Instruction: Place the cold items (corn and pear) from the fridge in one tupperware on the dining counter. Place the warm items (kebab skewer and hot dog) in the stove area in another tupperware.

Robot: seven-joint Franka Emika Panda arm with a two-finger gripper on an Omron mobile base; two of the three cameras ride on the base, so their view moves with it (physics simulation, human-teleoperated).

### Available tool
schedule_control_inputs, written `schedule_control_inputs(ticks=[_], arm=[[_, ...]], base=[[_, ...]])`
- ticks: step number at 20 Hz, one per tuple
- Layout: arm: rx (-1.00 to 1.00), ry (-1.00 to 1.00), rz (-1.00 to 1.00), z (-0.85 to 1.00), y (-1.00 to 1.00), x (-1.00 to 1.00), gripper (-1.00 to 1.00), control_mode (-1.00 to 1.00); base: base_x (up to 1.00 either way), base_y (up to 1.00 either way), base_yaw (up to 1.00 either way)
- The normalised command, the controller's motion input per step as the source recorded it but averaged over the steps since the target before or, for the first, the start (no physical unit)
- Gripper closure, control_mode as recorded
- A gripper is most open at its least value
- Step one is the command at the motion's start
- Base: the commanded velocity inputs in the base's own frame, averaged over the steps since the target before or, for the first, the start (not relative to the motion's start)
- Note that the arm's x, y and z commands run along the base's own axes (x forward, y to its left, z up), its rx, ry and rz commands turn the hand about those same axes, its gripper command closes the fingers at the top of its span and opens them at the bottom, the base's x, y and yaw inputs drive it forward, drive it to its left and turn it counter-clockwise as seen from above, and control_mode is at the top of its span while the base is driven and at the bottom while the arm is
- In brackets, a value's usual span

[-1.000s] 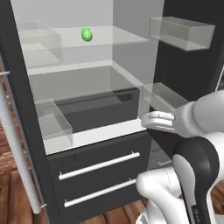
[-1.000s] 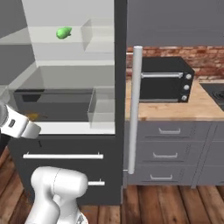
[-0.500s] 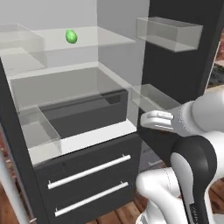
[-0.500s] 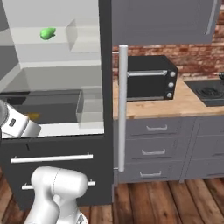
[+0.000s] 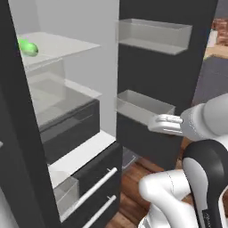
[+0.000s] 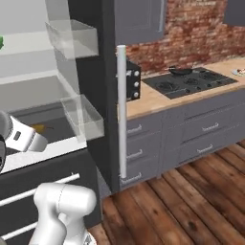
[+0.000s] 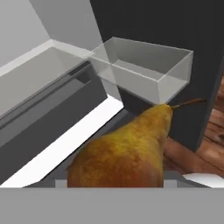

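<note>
The golden-brown, red-blushed pear (image 7: 124, 151) sits close against the hand camera, stem pointing away, grasped in the end effector (image 5: 165, 124) in front of the open tall dark grey fridge (image 5: 147, 71), just beside its lower clear door bin (image 5: 144, 107). The bright green corn cob (image 5: 28, 47) lies on the upper glass shelf (image 5: 62, 44), far left.

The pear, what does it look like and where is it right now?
The pear is golden-brown with reddish patches, smooth-skinned, with a thin brown stem. In the hand view it lies on its side right in front of the camera, stem pointing away toward the fridge door's clear bin. It looks held by the gripper, though the fingertips are hidden.
</note>
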Motion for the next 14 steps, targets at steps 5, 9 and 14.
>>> schedule_control_inputs(ticks=[5, 9, 14], arm=[[0.00, 0.00, 0.00, 0.00, 0.00, 0.00, 1.00, 1.00], [0.00, 0.00, 0.00, 0.00, 0.00, 0.00, 1.00, 1.00], [0.00, 0.00, 0.00, 0.00, 0.00, 0.00, 1.00, 1.00]], base=[[-0.64, 0.58, -0.45], [-0.50, -0.02, -0.96], [-0.36, -0.08, -1.00]])
